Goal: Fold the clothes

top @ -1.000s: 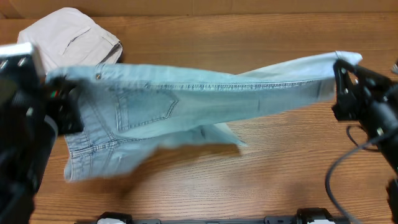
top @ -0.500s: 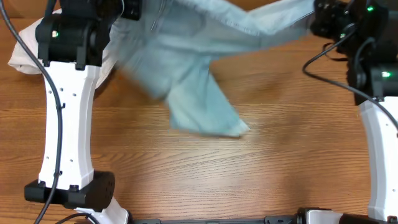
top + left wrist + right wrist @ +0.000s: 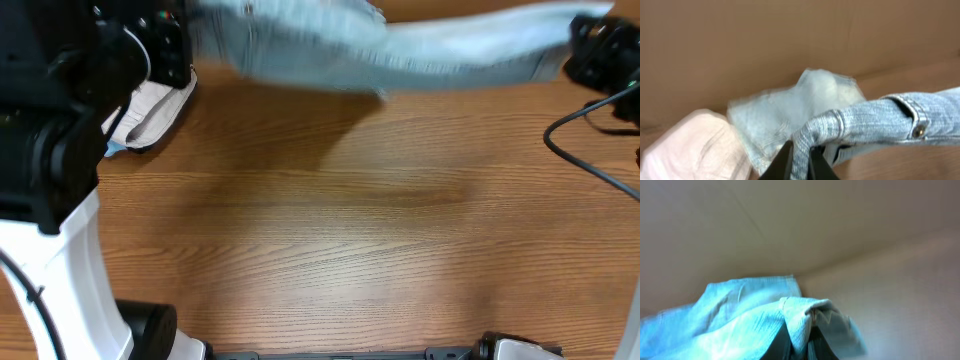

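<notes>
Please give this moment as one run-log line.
left pincer: shut on jeans waistband | right pincer: shut on jeans leg | jeans: stretched between pincers

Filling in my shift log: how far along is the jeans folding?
No fold shows yet. The jeans hang stretched above the table, left jaws shut on the waistband, right jaws on the other end. Laying them flat and every fold remain.
</notes>
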Action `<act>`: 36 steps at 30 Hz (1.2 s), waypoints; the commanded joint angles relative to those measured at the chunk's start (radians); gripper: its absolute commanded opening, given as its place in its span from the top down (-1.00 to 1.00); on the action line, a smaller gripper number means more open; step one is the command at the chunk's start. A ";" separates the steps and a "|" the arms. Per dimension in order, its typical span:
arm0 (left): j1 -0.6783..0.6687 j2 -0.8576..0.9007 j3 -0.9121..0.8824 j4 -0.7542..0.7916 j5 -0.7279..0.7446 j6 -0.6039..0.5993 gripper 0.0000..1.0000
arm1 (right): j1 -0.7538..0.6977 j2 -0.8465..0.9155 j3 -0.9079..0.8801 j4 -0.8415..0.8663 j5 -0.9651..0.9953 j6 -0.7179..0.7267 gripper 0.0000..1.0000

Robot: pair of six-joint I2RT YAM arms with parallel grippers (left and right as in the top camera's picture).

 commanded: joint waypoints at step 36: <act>-0.035 0.101 -1.039 0.242 0.230 -0.166 0.92 | -0.013 0.306 -0.390 -0.220 -0.168 -0.183 -0.60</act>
